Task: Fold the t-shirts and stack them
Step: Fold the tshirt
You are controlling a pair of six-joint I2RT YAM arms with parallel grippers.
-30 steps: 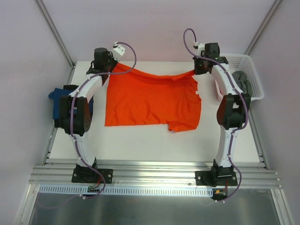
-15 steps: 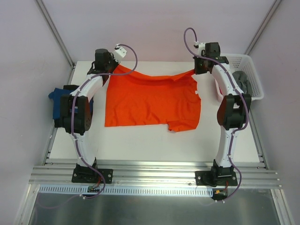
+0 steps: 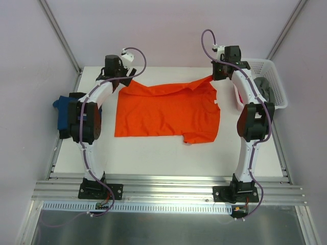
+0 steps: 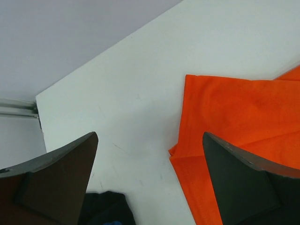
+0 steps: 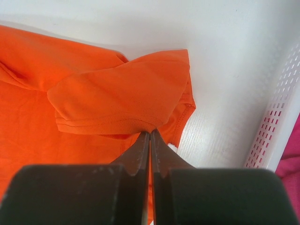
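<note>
the orange t-shirt [image 3: 166,109] lies spread mid-frame on the white table [image 3: 153,153]; the left gripper [image 4: 150,136], upper left in the top view, stands spread wide and empty beside its corner; the right gripper [image 5: 150,133], upper right, pinches its sleeve hem

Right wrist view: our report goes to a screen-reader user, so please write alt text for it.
The right tool, jaws closed, pinches the edge of a folded-over orange t-shirt lying on the white table; a white lattice basket stands at right.

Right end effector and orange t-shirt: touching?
Touching. Right wrist view: the right end effector is shut on the orange t-shirt, sleeve hem pinched between its closed tips.
</note>
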